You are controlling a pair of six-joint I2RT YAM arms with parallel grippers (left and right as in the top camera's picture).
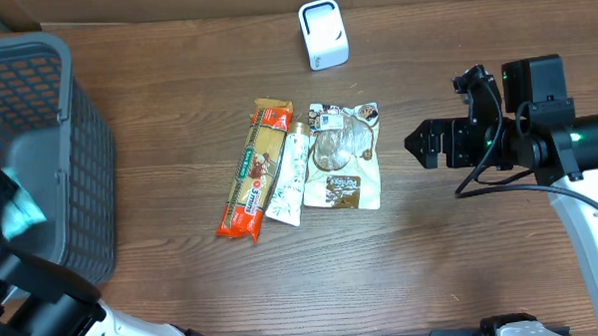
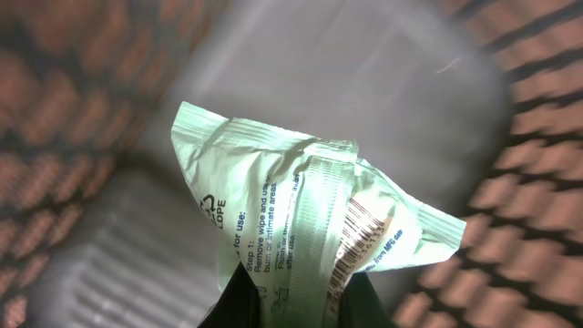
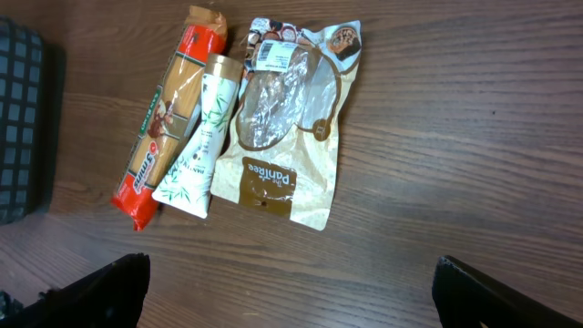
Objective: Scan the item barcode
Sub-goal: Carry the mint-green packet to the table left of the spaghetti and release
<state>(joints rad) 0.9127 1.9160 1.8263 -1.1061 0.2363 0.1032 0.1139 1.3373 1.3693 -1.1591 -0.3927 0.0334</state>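
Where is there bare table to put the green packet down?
Bare wood lies between the basket and the pasta pack, and across the wide strip on the robot's side of the packs. It's crowded in the middle: pasta pack, tube and brown bag lie pressed together.

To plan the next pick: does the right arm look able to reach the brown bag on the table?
Probably yes. The right gripper is open, holds nothing, and only bare table lies between it and the brown bag. The white tube lies along the bag's far side only.

A dark brown wood-grain table (image 1: 431, 243) lies under soft, even light.
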